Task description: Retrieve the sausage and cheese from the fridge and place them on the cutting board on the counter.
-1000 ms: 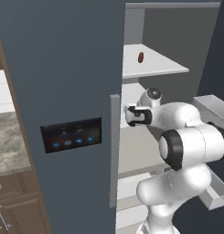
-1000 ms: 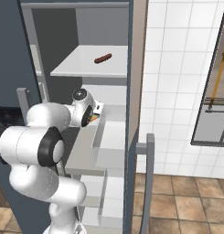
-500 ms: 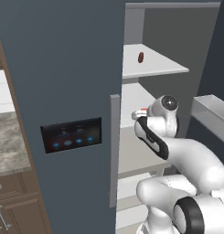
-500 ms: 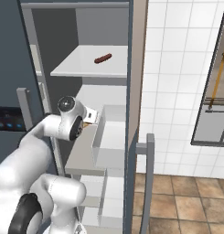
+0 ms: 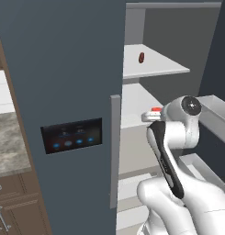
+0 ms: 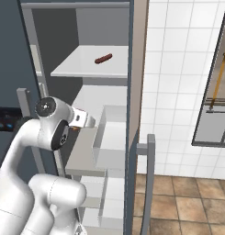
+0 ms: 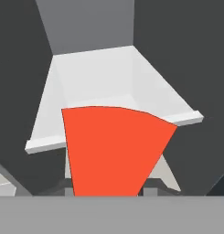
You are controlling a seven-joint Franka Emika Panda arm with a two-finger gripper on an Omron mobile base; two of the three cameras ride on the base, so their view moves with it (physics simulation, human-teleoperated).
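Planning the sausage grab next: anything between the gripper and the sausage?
Yes. The gripper is shut on the cheese, and the sausage lies on the white shelf above the hand. That shelf stands between them.

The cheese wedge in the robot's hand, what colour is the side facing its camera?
Bright orange-red, a flat wedge-shaped face of the cheese. The hand view shows it best.
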